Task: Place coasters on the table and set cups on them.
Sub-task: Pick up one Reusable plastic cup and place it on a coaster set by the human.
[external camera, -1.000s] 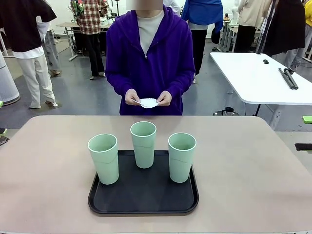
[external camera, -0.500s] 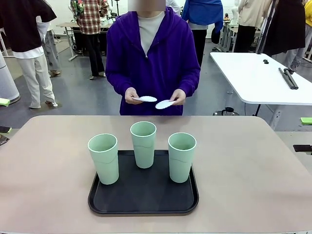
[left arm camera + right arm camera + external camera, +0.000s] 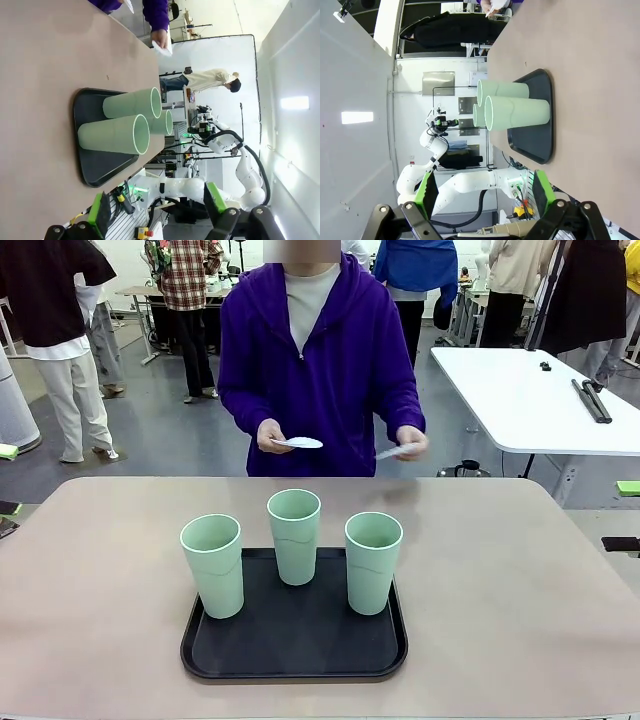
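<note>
Now, cups (image 3: 296, 536): three upright on the tray (image 3: 295, 665), near edge of the surface (image 3: 500, 580).
Coasters (image 3: 300, 443): one in each of the person's hands (image 3: 270, 437), beyond the far edge.
Left tool (image 3: 156, 207): spread wide.
Right tool (image 3: 485, 192): spread wide.

Even, diffuse overhead light is flooding the room, and the table (image 3: 100, 570) is showing a flat, matte tone. The cups (image 3: 294, 535) are casting only faint, soft shadows onto the black tray (image 3: 300, 652), whose rim is catching a thin sheen. The person's outstretched hand (image 3: 412, 443) is smearing with motion blur (the coaster (image 3: 392, 451) in it is showing as a pale streak). In the wrist views wide-angle distortion is bending the edges, and a light panel (image 3: 295, 102) is glowing blown-out white.
</note>
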You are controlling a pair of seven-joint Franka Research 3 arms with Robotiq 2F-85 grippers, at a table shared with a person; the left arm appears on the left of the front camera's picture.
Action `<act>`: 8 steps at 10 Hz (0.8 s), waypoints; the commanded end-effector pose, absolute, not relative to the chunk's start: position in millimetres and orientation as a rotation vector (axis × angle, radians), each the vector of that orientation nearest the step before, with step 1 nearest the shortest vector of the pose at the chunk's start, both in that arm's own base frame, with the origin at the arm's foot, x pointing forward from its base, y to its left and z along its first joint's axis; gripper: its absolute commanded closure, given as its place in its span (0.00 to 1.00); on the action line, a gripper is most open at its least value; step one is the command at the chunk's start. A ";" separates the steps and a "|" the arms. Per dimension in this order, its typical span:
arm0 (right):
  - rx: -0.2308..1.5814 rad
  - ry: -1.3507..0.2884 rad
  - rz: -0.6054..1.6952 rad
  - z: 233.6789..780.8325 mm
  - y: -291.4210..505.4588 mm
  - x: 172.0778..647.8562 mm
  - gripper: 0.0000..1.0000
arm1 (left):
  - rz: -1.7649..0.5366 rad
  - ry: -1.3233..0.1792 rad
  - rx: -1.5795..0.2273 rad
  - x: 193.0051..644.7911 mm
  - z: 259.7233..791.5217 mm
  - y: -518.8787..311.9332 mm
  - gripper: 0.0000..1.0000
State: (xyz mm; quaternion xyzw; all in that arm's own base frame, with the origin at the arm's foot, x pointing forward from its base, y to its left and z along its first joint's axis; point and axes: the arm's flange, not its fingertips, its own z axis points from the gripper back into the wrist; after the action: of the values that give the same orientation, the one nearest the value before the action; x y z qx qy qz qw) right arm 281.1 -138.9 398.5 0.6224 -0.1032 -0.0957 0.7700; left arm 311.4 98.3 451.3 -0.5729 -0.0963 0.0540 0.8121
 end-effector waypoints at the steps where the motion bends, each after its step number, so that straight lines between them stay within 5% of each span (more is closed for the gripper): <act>1: 1.352 -0.227 -0.209 399.0 -139.7 280.6 0.00 | 0.105 -0.219 -1.240 310.7 451.0 101.0 0.00; 8: 1.352 -0.227 -0.209 399.0 -139.7 280.6 0.00 | 0.105 -0.219 -1.240 310.7 451.0 101.0 0.00</act>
State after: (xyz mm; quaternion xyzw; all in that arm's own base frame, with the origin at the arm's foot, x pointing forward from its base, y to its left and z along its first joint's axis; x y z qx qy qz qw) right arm 281.1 -138.9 398.5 0.6224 -0.1032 -0.0957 0.7700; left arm 311.3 98.4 451.3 -0.5730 -0.0966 0.0539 0.8121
